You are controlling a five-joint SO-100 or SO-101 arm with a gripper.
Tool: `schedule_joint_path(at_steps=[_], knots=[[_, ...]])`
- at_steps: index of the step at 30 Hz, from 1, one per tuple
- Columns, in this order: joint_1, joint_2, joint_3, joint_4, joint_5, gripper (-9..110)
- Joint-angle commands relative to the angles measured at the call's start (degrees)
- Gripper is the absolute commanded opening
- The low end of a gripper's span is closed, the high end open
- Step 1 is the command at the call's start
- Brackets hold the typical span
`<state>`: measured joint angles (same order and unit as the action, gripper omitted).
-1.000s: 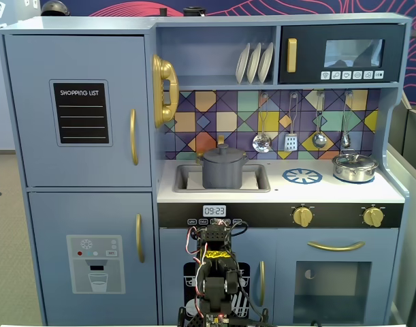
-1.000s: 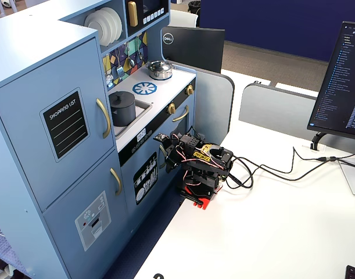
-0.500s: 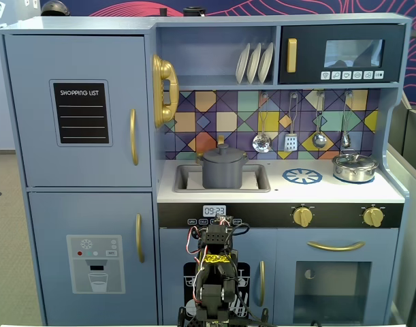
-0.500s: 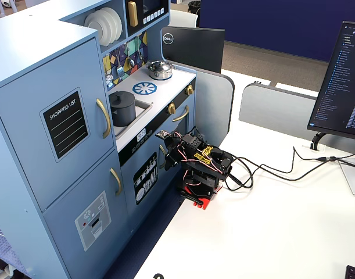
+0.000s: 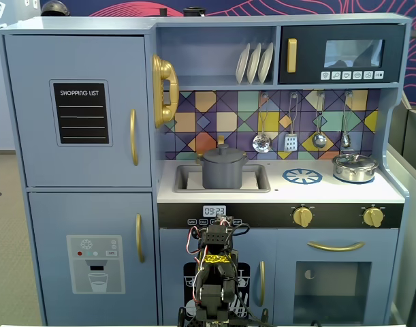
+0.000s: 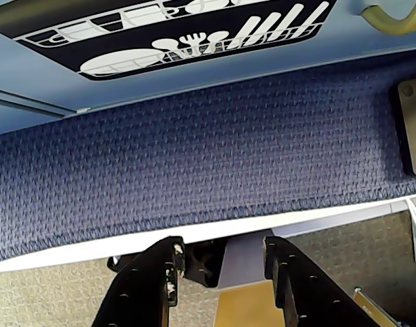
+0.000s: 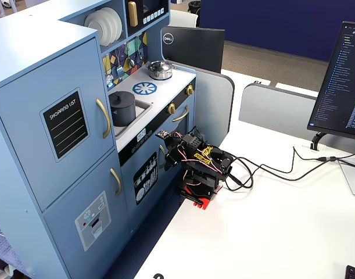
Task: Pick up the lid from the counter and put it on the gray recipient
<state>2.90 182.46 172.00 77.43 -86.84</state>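
The gray recipient (image 5: 222, 172) stands in the sink recess of the counter (image 5: 316, 192). The lid (image 5: 222, 152) lies flat on top of it, knob up. Both also show in a fixed view, the recipient (image 7: 122, 110) with the lid (image 7: 121, 95) on it. My arm (image 5: 214, 272) is folded low in front of the toy kitchen, far below the counter. My gripper (image 6: 225, 248) is open and empty. In the wrist view it points down past the white table edge at beige carpet. Neither pot nor lid shows there.
A shiny silver lidded pot (image 5: 355, 167) stands on the counter's right end, beside the blue printed burner (image 5: 302, 176). Utensils (image 5: 289, 139) hang on the back wall. The arm's base (image 7: 196, 195) sits on a white table with cables and a monitor (image 7: 343, 87).
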Motion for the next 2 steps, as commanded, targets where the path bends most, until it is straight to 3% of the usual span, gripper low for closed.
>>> schedule_joint_path(at_steps=[1, 2], knots=[[0.97, -0.35, 0.00, 10.20, 0.26, 7], [0.97, -0.35, 0.00, 10.20, 0.26, 7]])
